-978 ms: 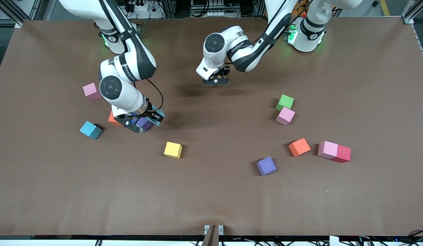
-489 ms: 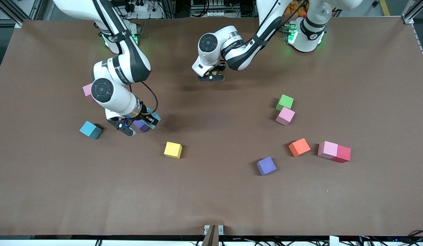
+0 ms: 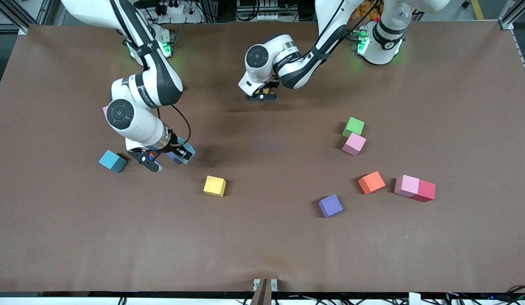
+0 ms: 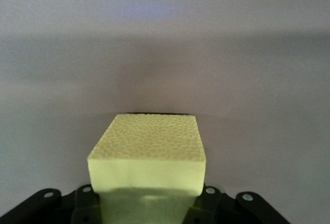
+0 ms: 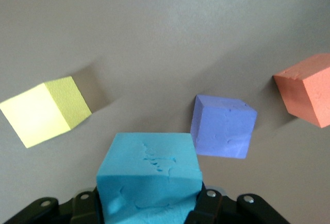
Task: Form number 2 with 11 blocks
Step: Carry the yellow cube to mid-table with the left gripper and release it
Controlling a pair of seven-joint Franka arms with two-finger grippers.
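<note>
My right gripper is shut on a cyan block, well above a purple block that shows partly under it. An orange block lies beside that purple one, mostly hidden by the arm in the front view. My left gripper is shut on a yellow block over bare table near the robots' bases. Loose on the table are a second cyan block, a yellow block, green, pink, orange, purple and pink blocks.
A red cube touches the pink block toward the left arm's end. Another pink block is mostly hidden by the right arm's wrist. The brown table is bare along the edge nearest the front camera.
The right gripper has carried its cyan block toward the right arm's end of the table, uncovering less of the orange block. The left gripper drew back slightly toward the bases.
</note>
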